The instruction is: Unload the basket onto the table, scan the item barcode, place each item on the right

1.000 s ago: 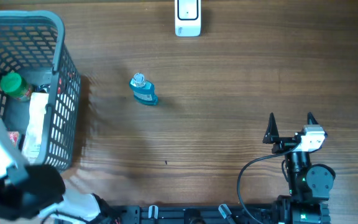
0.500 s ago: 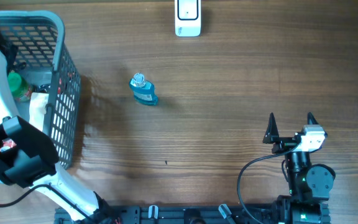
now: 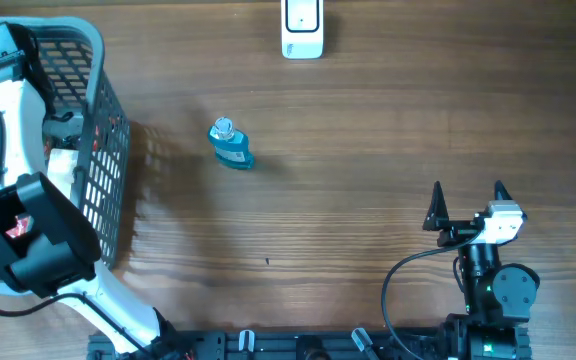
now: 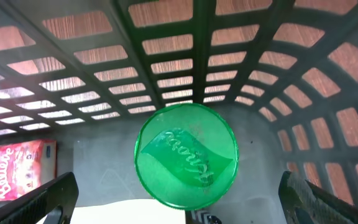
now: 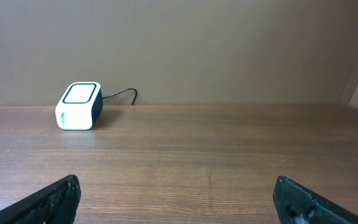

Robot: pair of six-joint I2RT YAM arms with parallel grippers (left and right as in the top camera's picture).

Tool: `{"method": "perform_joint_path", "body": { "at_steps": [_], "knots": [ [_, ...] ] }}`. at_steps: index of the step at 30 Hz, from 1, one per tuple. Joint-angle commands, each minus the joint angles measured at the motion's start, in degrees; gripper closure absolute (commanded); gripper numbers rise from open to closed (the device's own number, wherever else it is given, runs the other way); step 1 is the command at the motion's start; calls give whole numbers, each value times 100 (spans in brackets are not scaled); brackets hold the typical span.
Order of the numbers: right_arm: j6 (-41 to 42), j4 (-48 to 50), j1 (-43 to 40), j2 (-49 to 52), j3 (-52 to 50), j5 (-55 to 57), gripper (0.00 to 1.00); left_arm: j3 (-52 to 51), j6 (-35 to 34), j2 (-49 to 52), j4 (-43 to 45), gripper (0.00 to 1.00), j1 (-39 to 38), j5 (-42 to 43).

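Note:
My left gripper [image 4: 178, 193] hangs open inside the grey mesh basket [image 3: 99, 62], straight above a jar with a round green lid [image 4: 186, 155]. The lid sits between the two spread fingers without touching either. In the overhead view the left arm [image 3: 16, 110] covers that jar. A white barcode scanner [image 3: 302, 28] stands at the table's far edge, also in the right wrist view as the scanner [image 5: 78, 106]. My right gripper [image 3: 468, 190] rests open and empty near the front right, facing the scanner.
A small blue bottle [image 3: 231, 145] stands on the table between basket and scanner. Inside the basket lie a red packet [image 4: 14, 177] and a white box [image 4: 123, 213] beside the jar. The basket walls [image 4: 166, 65] close in around the left gripper.
The left arm has swung toward the far end of the basket and now covers the green-lidded jar in the overhead view. The right arm has not moved.

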Motion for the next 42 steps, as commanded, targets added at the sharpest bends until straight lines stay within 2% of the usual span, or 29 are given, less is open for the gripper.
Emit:
{"method": "perform_joint_path", "body": {
  "at_steps": [1,15,24,34,36,40,42],
  "knots": [
    [-50,33,20,2,-7,-74,0,-85,68,61,164,0,15,-179],
    [-50,33,20,2,-7,-72,0,-352,68,337,756,0,157,-127],
    [-50,33,20,0,-7,-74,0,-352,68,699,1141,0,457,319],
    [-50,33,20,2,-7,-74,0,-352,70,809,1246,0,455,420],
    [-50,33,20,2,-7,-72,0,-352,70,809,1233,4,455,444],
    [-50,33,20,2,-7,-74,0,-352,70,809,1137,31,450,531],
    [-50,33,20,2,-7,-74,0,-352,72,807,1067,38,450,527]
  ]
}}
